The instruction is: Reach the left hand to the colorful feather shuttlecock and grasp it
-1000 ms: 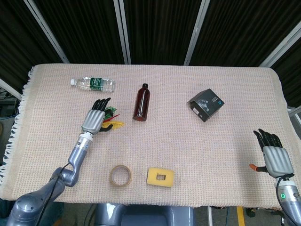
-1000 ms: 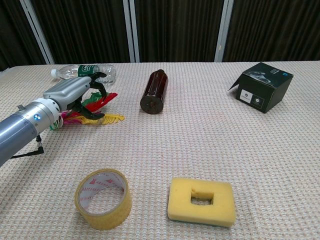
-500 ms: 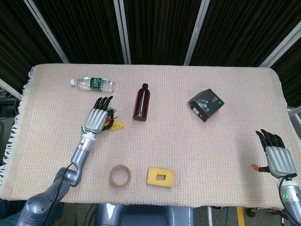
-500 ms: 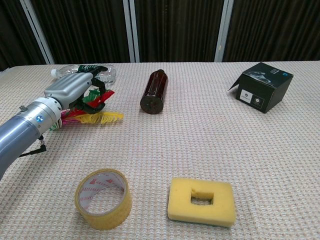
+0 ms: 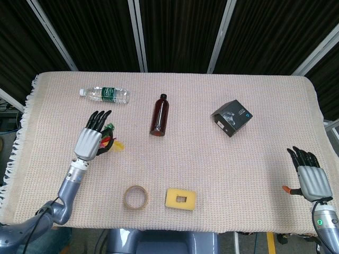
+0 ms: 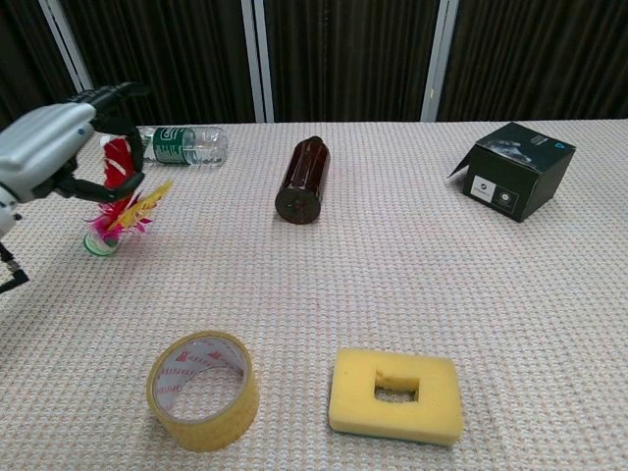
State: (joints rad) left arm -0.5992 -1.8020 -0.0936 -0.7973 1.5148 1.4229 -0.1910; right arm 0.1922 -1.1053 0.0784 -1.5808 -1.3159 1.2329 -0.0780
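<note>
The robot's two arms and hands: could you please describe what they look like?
The left hand has a pale silver-grey back and black fingers, on a slim metallic grey arm. The right hand matches it, with an orange tip at its side and a small green light on its wrist.

Head view looks steeply down on the whole table (image 5: 212, 174); chest view sits low and near, sharing its middle.
</note>
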